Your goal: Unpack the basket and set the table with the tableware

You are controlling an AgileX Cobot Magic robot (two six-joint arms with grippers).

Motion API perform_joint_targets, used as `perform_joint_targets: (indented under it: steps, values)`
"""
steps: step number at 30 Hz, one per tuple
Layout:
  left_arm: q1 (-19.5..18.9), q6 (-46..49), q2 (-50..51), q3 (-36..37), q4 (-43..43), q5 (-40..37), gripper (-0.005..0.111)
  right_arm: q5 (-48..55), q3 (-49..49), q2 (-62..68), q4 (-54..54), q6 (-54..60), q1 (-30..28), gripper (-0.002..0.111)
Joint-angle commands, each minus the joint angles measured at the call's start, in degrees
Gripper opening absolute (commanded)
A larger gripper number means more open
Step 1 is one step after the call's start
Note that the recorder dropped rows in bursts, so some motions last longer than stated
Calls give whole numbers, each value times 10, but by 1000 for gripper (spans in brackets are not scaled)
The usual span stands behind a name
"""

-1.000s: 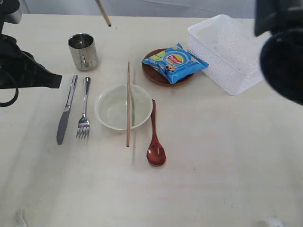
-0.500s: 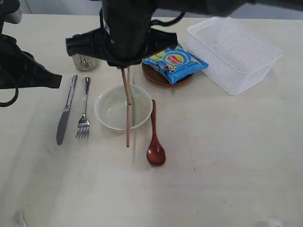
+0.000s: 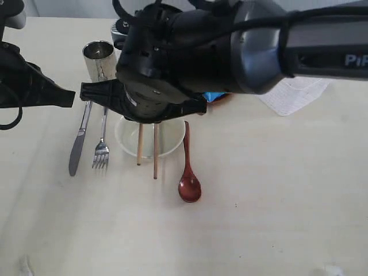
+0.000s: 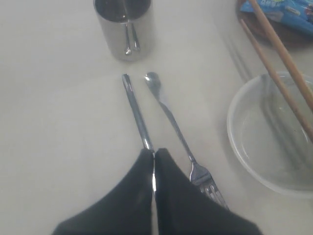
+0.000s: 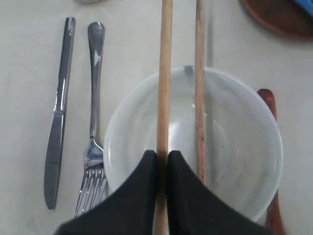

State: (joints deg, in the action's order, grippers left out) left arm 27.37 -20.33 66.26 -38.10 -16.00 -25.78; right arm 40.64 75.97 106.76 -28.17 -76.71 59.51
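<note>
My right gripper (image 5: 162,154) is shut on a wooden chopstick (image 5: 164,88) and holds it low over the white bowl (image 5: 239,147), parallel to the second chopstick (image 5: 199,98), which rests across the bowl's rim. In the exterior view the held chopstick (image 3: 139,145) pokes out from under the right arm (image 3: 184,57), beside the resting one (image 3: 155,155). The steel knife (image 3: 77,148) and fork (image 3: 102,150) lie left of the bowl (image 3: 127,141), the reddish spoon (image 3: 188,183) right of it. My left gripper (image 4: 154,152) is shut and empty, above the knife (image 4: 134,105). The right arm hides most of the basket (image 3: 290,95).
A shiny steel cup (image 3: 99,56) stands behind the knife and fork. A corner of the blue crisp packet (image 3: 215,96) peeks from under the right arm, and the brown plate's edge (image 5: 274,19) shows in the right wrist view. The pale table (image 3: 259,218) stretches to the front.
The right arm has swung in from the back right and come down over the bowl, bringing the held chopstick alongside the one resting there. The left arm has not moved.
</note>
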Motion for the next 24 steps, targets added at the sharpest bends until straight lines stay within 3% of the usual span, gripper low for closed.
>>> perform_joint_targets:
  steps: [1, 24]
  values:
    - [-2, 0, -3, 3, -2, 3, 0, -48, -35, -3, -9, -30, 0, 0]
    - [-2, 0, -3, 3, -2, 3, 0, -93, -41, 48, -54, -65, -8, 0]
